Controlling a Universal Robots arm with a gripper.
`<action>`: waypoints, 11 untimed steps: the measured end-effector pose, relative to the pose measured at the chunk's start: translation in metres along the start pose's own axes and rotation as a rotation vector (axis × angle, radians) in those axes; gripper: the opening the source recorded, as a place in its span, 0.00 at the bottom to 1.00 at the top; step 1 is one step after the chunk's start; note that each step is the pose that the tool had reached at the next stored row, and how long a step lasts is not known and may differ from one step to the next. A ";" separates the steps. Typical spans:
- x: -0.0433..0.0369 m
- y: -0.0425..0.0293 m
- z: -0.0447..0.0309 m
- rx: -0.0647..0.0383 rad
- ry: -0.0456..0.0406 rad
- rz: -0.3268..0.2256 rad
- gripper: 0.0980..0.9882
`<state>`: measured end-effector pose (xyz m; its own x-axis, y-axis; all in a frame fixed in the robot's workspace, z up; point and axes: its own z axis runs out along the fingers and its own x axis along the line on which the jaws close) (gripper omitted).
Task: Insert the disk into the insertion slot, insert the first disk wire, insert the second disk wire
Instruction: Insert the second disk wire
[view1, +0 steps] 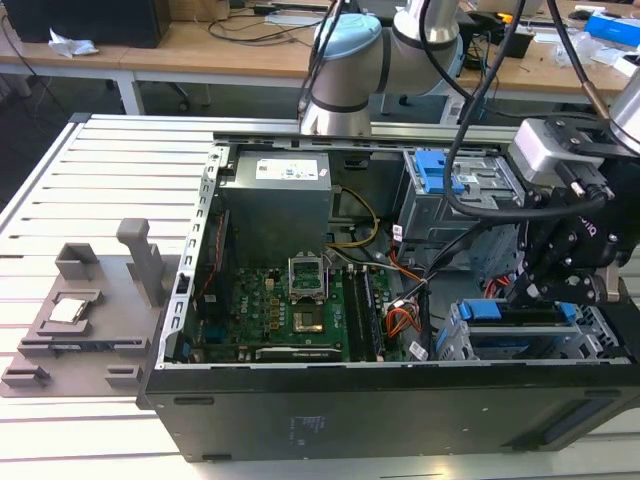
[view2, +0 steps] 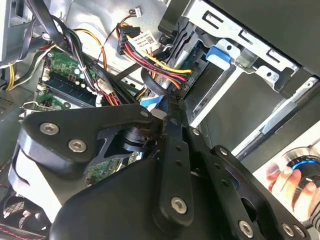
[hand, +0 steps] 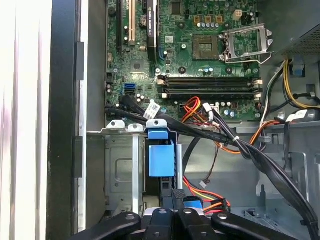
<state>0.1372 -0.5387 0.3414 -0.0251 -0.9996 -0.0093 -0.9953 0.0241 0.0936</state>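
Disk (view1: 520, 335) with its blue carrier is sitting in the insertion slot (view1: 455, 340), the silver drive cage at the bottom corner of the open PC case (view1: 300, 410), right under my gripper (view1: 535, 290). In the first wrist view the blue carrier tab (hand: 161, 157) pokes up just ahead of my fingertips, framed by the cage's metal rails.

My gripper hangs directly over the back edge of that cage. In the second wrist view my fingers (view2: 172, 150) look pinched close together right at a black cable (view2: 150, 82), but I honestly can't tell whether they're clamped on anything or just narrow.

Inside the case: the green motherboard (view1: 290, 305) lies beyond my gripper, with the empty CPU socket (hand: 207, 45) and the RAM slots (hand: 210, 85) past the cage. A bundle of red, yellow and orange wires (view2: 150, 55) runs beside my fingers toward the cage. Farther off there's the grey power supply (view1: 275, 205), and another drive bay with a blue tab (view1: 430, 170) behind my arm.

Outside the case, a grey fixture tray (view1: 75, 320) rests on the slatted table (view1: 60, 180), well apart from me.

A person's hand (view2: 292, 182) shows in the second wrist view, outside the case.
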 end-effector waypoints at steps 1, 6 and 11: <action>-0.0001 0.0009 -0.0095 0.000 0.0031 0.000 0.01; -0.0002 0.0020 -0.0215 0.000 0.0031 0.000 0.01; -0.0001 0.0021 -0.0216 0.000 0.0030 0.000 0.01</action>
<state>0.1372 -0.5387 0.3630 -0.0251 -0.9997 -0.0063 -0.9953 0.0244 0.0936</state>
